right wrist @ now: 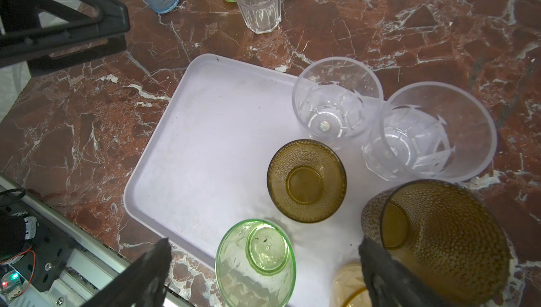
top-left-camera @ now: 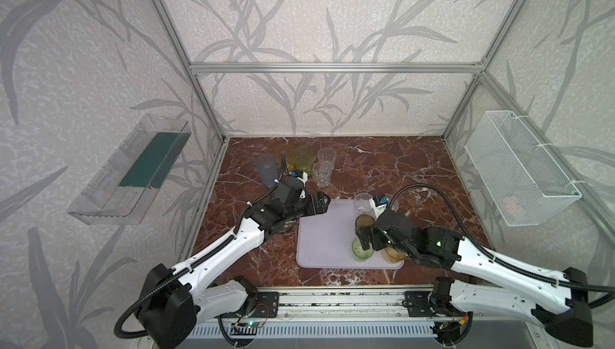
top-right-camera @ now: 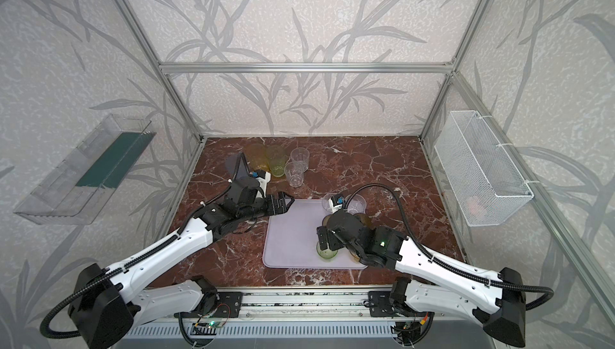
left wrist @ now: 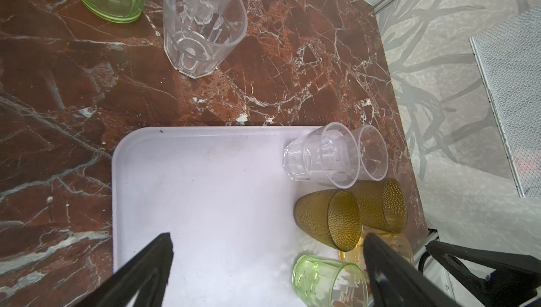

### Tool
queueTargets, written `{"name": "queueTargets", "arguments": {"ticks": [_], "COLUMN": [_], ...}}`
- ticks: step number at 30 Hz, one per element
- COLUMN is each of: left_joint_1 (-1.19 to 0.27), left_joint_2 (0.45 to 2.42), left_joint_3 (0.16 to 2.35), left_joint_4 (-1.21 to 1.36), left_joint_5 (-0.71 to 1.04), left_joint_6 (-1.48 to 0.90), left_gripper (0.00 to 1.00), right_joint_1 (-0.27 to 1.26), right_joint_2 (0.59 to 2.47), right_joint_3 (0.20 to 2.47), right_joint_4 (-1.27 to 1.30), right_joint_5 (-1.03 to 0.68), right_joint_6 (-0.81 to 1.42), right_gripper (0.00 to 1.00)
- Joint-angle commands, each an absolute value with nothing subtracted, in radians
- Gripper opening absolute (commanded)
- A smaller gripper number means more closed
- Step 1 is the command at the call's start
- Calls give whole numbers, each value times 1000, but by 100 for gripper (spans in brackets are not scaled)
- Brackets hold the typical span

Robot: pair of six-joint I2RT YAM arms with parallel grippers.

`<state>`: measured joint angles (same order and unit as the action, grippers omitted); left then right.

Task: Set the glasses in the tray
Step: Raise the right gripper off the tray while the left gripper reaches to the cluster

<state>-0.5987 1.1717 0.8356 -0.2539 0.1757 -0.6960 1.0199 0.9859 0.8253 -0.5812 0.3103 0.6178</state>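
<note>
Six tumblers [top-left-camera: 364, 220] are seen clustered at the right of the lilac tray [top-left-camera: 319, 230]; five more tumblers [top-left-camera: 322, 174] stand behind it. The green tumbler [top-left-camera: 361, 253] could be toppled if clipped by the right gripper [top-left-camera: 362, 242], whose wide jaws are above it, gripping nothing; the left gripper [top-left-camera: 324, 202] is equally wide, empty

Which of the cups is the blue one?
The tall frosted blue-grey glass, leftmost of the group behind the tray. The others are clear, green, amber or brown, and shorter.
</note>
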Motion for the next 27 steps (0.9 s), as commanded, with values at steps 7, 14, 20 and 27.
{"name": "queueTargets", "arguments": {"ticks": [7, 14, 20, 27], "left_joint_1": [-562, -539, -524, -501], "left_joint_2": [1204, 1236, 1305, 1464], "left_joint_3": [876, 887, 920, 1022], "left_joint_4": [-228, -219, -195, -214], "left_joint_5": [110, 65, 32, 33], "left_joint_6": [-665, -656, -656, -673], "left_gripper": [99, 99, 99, 99], "right_joint_1": [912, 868, 844, 835], "right_joint_2": [975, 954, 931, 896], "right_joint_3": [839, 822, 792, 765], "right_joint_4": [-487, -460, -413, -403], "right_joint_5": [207, 168, 112, 51], "right_joint_6": [526, 492, 489, 515], "right_gripper": [100, 100, 100, 100]}}
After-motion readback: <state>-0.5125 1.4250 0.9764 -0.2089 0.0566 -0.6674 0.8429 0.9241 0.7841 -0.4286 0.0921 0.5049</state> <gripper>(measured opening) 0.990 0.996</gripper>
